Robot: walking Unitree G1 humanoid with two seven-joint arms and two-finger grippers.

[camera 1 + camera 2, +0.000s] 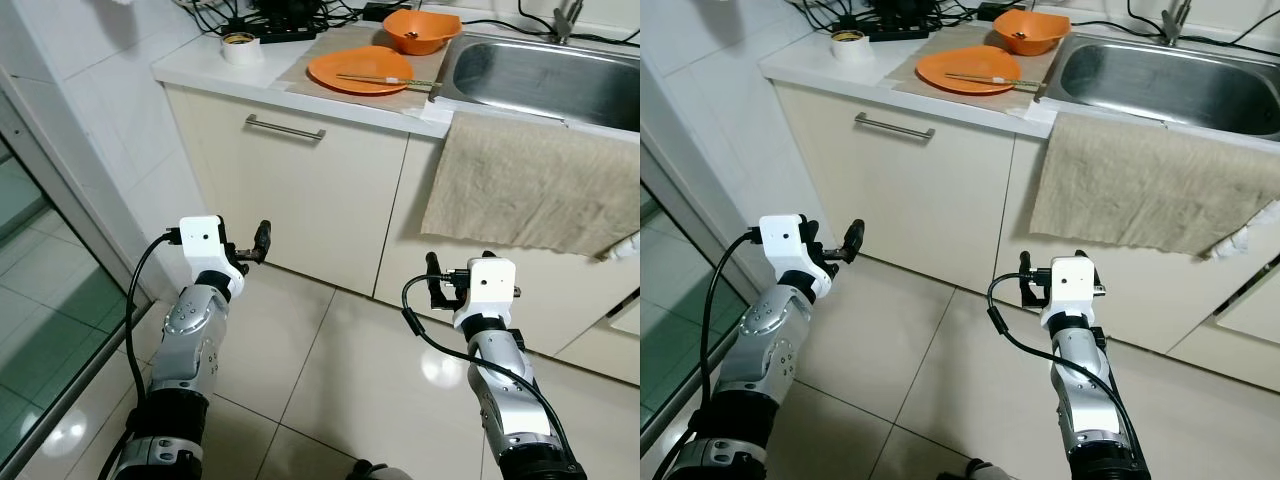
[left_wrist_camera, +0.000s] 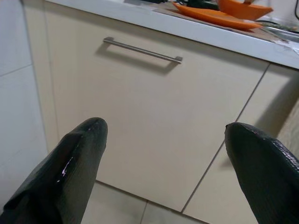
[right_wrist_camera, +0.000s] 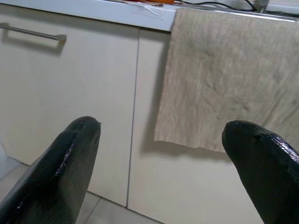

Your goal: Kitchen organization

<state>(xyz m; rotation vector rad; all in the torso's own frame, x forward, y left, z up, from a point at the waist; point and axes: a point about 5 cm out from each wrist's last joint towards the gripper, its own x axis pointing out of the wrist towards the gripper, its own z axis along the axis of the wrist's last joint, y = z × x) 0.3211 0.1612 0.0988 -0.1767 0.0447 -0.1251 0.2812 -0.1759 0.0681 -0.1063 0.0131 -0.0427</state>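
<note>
Nothing tidied yet, both arms low before the cabinet.
Left pincer (image 1: 262, 238) and right pincer (image 1: 434, 276) gaped wide, empty; plate (image 1: 360, 69) and bowl (image 1: 421, 30) sat untouched at twelve o'clock on the desk (image 1: 200, 68).

No readable text

No letters, numbers, brands or signs can be made out on the cabinet front (image 1: 300, 190), the orange plate (image 1: 360, 70), the tape roll (image 1: 241, 46) or the hanging towel (image 1: 530, 180); any print there is too small or blurred.
</note>
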